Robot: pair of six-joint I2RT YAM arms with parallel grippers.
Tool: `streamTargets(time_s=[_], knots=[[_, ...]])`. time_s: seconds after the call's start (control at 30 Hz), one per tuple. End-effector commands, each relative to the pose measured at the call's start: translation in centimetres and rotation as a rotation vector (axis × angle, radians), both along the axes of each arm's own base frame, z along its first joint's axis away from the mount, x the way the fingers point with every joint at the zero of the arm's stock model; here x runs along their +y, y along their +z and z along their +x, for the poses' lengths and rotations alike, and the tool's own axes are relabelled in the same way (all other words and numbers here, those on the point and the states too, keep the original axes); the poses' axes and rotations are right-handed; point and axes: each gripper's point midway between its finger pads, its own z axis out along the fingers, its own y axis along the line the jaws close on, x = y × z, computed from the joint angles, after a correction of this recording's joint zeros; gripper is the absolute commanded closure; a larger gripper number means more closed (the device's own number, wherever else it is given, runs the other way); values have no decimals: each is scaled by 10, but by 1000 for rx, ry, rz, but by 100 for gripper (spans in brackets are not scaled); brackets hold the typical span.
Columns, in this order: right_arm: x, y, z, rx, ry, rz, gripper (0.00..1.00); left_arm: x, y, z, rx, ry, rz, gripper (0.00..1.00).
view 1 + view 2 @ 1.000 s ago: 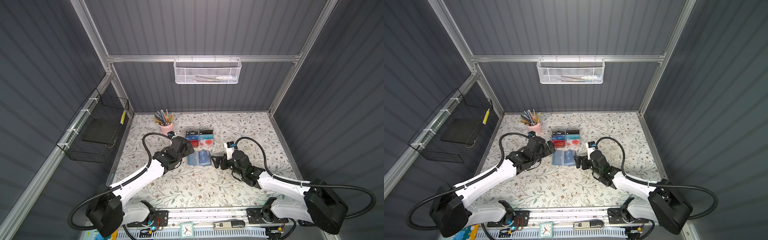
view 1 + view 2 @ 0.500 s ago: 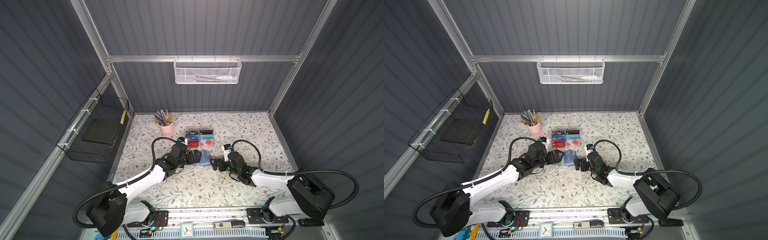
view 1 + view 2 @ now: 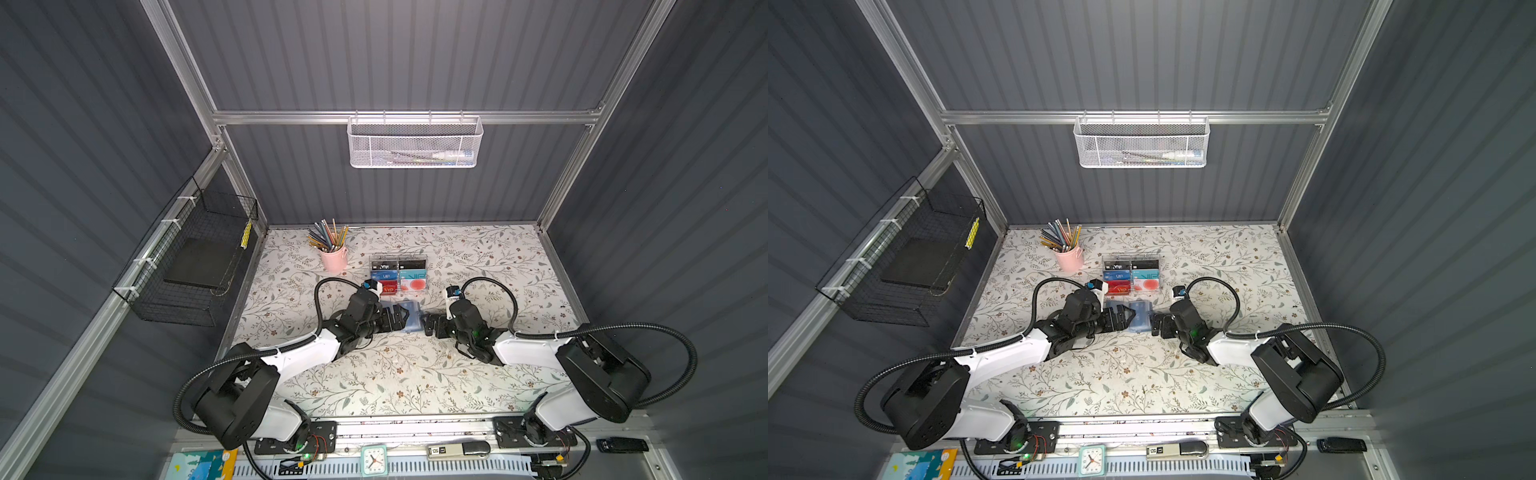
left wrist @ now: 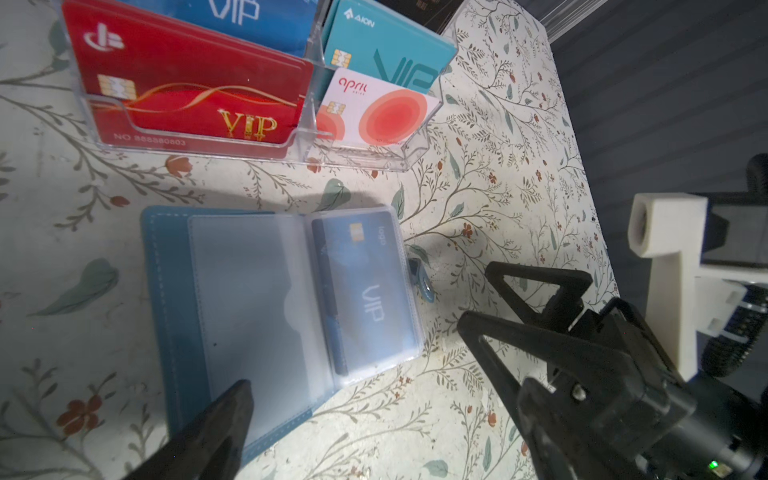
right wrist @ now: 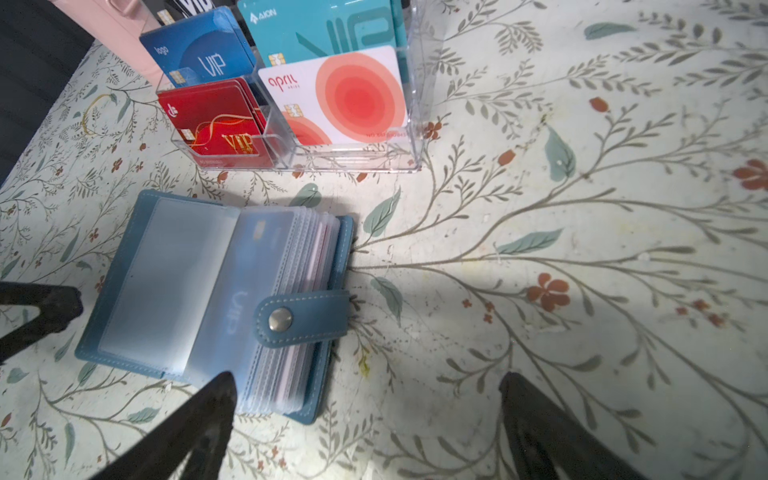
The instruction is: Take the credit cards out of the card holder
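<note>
Lying open at the middle of the worktop [image 3: 415, 374] before the acrylic card rack [image 5: 353, 160], the card holder [image 4: 166, 291] has a blue VIP card [image 4: 365, 291] sleeved. Left gripper [image 3: 405, 319] and right gripper [image 3: 424, 326] flank it, jaws wide, empty.

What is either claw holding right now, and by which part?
Nothing is held. Left claw and right claw stand open either side of the card holder, neither clamping it.

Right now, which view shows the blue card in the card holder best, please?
Left wrist: the blue card faces it, lettering legible. The right wrist view shows it washed out; both top views show only the card holder.
</note>
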Motion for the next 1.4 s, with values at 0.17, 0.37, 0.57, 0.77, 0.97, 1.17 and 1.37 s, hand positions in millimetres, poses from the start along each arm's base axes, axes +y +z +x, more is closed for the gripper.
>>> streamTargets(time_s=[0.17, 0.37, 0.57, 0.77, 0.97, 1.17, 1.37], knots=[[0, -8, 11, 16, -13, -35, 1, -22, 1, 15, 7, 3, -73, 0], [4, -13, 10, 33, 3, -25, 1, -20, -19, 20, 29, 30, -46, 0], [9, -15, 8, 44, 15, -5, 1, -7, -40, 23, 82, 78, -76, 0], [17, -7, 0, 24, 50, 24, 1, -4, -49, 22, 101, 88, -95, 0], [24, 0, -7, 11, 78, 24, 1, -4, -53, 21, 111, 97, -113, 0], [25, -6, -5, 24, 71, -6, 1, -3, -58, 20, 122, 103, -117, 0], [24, -18, 0, 46, 48, -26, 1, 1, -58, 19, 126, 114, -125, 0]])
